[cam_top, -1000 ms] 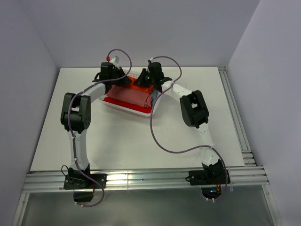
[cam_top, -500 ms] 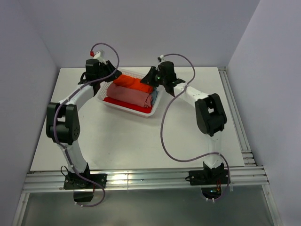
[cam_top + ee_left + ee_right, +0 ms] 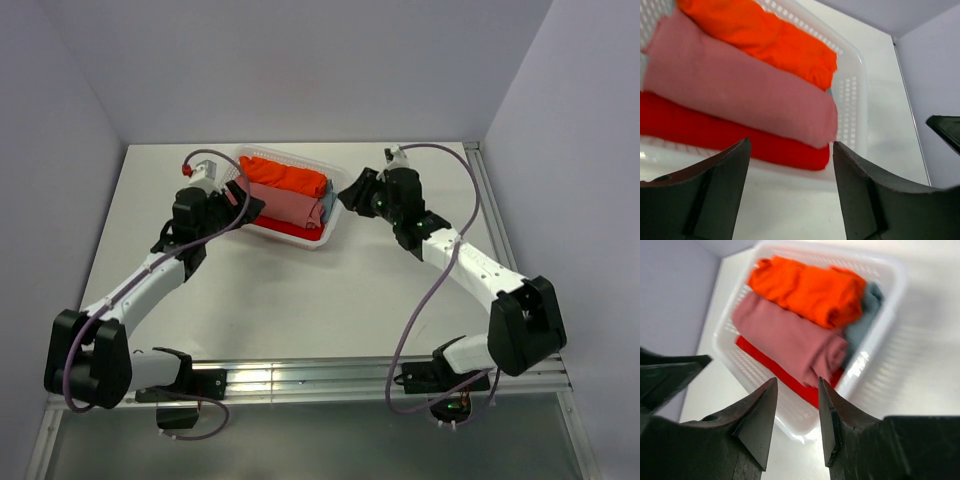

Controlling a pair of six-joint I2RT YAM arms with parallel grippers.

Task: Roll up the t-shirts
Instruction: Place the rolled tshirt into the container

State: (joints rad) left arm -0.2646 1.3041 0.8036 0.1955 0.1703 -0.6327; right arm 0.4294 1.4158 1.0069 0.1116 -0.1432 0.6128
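Note:
Several rolled t-shirts lie side by side in the white lattice basket: orange roll at the back, salmon-pink roll in the middle, red roll at the front, and a light blue roll tucked at the right end. My left gripper hangs just outside the basket's left side, open and empty. In the left wrist view the orange roll, pink roll and red roll lie beyond the left gripper. My right gripper stands off the basket's right end, open, holding nothing. The right gripper frames the basket's rim and the rolls.
The basket sits at the back middle of the white table. Walls close the table at the back and both sides. A metal rail runs along the right edge. Purple cables loop from both arms.
Both grippers pulled out of the basket, the left one to the left and nearer, the right one to the right. Both opened, and the orange roll now lies free in the basket.

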